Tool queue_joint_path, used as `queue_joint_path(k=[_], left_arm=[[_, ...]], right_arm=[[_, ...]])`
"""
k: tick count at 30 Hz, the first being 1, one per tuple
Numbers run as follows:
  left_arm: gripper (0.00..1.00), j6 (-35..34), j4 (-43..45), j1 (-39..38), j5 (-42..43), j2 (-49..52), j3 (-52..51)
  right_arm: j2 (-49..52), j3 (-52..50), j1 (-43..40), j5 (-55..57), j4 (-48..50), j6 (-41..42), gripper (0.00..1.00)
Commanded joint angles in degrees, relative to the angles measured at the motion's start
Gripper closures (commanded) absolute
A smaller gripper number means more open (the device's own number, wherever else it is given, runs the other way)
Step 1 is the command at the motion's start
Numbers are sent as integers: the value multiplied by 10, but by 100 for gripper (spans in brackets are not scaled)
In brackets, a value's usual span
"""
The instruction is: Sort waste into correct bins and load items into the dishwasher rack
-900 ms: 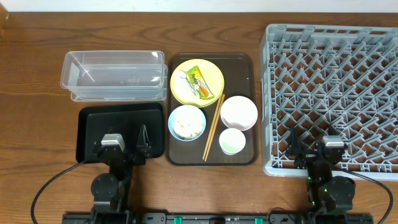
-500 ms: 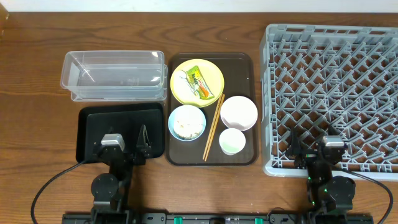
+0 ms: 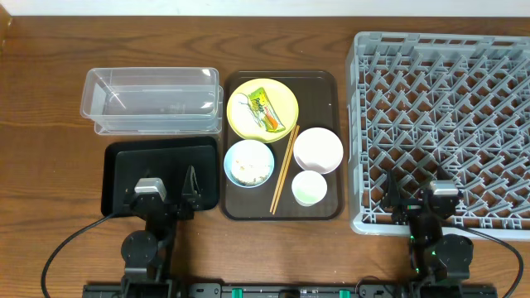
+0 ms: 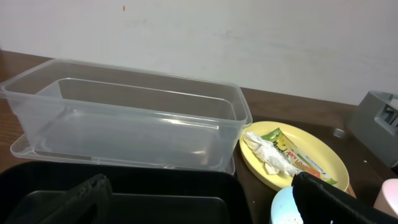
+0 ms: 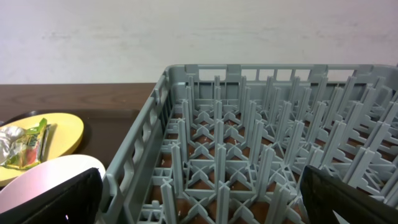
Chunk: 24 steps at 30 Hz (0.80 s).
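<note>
A yellow plate point(image 3: 262, 109) on a brown serving tray point(image 3: 319, 89) carries a green-and-orange wrapper point(image 3: 266, 110) and a crumpled white tissue point(image 3: 241, 103). A light blue bowl point(image 3: 248, 163) holds white rice scraps. Wooden chopsticks point(image 3: 283, 170), a white bowl point(image 3: 318, 149) and a small pale cup point(image 3: 309, 188) lie beside it. A clear tub point(image 3: 152, 100) and a black tray point(image 3: 124, 162) stand left. The grey rack point(image 3: 447, 124) stands right. My left gripper point(image 3: 166, 192) is open over the black tray point(image 4: 155, 186). My right gripper point(image 3: 418, 199) is open over the rack's near edge point(image 5: 249, 155).
The wooden table point(image 3: 50, 124) runs to a white wall at the back. In the left wrist view the clear tub point(image 4: 124, 115), the plate point(image 4: 298, 155) and the tissue point(image 4: 267, 155) sit ahead. Black cables point(image 3: 66, 244) trail from both arm bases.
</note>
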Motion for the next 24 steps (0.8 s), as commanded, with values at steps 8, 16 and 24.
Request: queue_joint_path(k=[8, 16, 24], left_arm=[[5, 9, -24, 3, -3, -4, -7], [4, 9, -25, 3, -3, -3, -5], [5, 2, -48, 3, -6, 95, 67]], right_arm=[[-2, -1, 5, 4, -2, -4, 1], [2, 0, 5, 33, -2, 29, 1], [74, 62, 5, 76, -31, 50, 1]])
